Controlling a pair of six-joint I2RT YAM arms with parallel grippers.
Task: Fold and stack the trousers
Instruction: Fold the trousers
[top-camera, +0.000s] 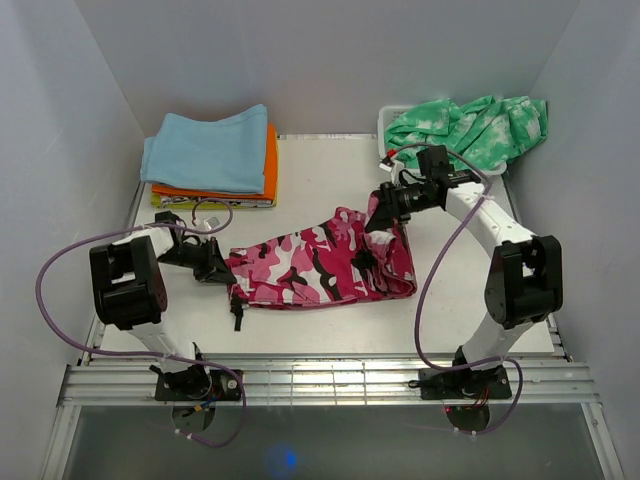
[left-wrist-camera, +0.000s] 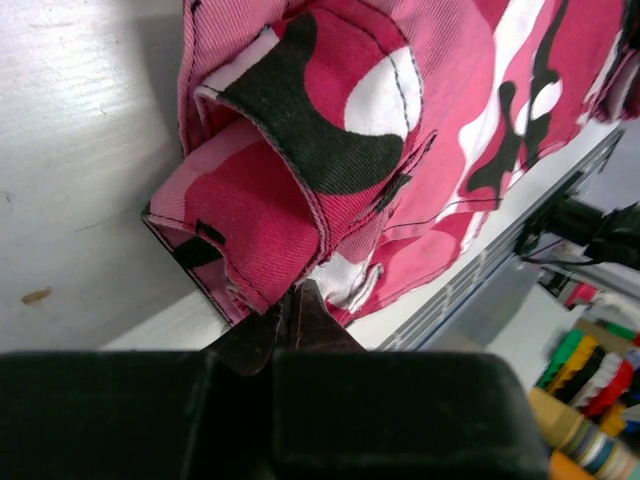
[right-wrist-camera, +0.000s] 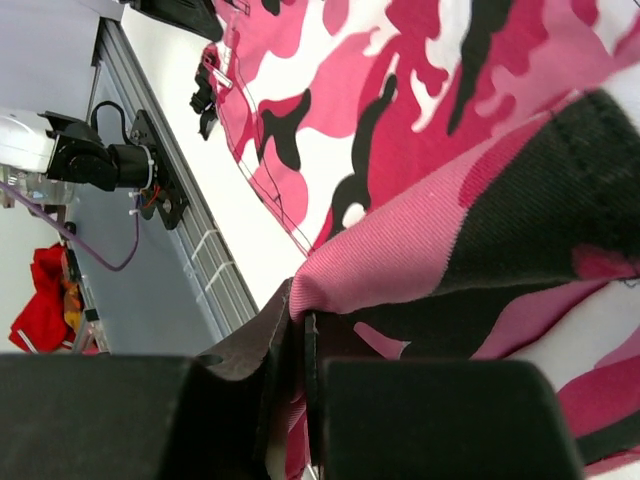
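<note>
Looking down from the top external view, we saw the pink camouflage trousers (top-camera: 320, 265) lying across the middle of the white table (top-camera: 330, 170), between the two arms. The left gripper (top-camera: 222, 270) sat low at the trousers' left end. The right gripper (top-camera: 378, 222) held the right end raised off the table in a peak. At the far left lay a stack of folded clothes: a light blue piece (top-camera: 210, 150) on an orange one (top-camera: 268, 170) on a yellow one (top-camera: 170, 200). At the far right a green-and-white tie-dye garment (top-camera: 470, 125) spilled over a white bin (top-camera: 390, 118).

From the left wrist view, the left gripper (left-wrist-camera: 290, 315) had its fingers drawn together, pinching the lowest hem of the trousers (left-wrist-camera: 330, 130). Several layers of folded fabric were bunched just above the tips, resting on the table (left-wrist-camera: 80, 150).

From the right wrist view, the right gripper (right-wrist-camera: 297, 320) was clenched on a fold of the trousers (right-wrist-camera: 450, 130). The pink and black cloth ran up out of the narrow slit between the fingers. The rest of the garment spread below toward the left gripper.
</note>
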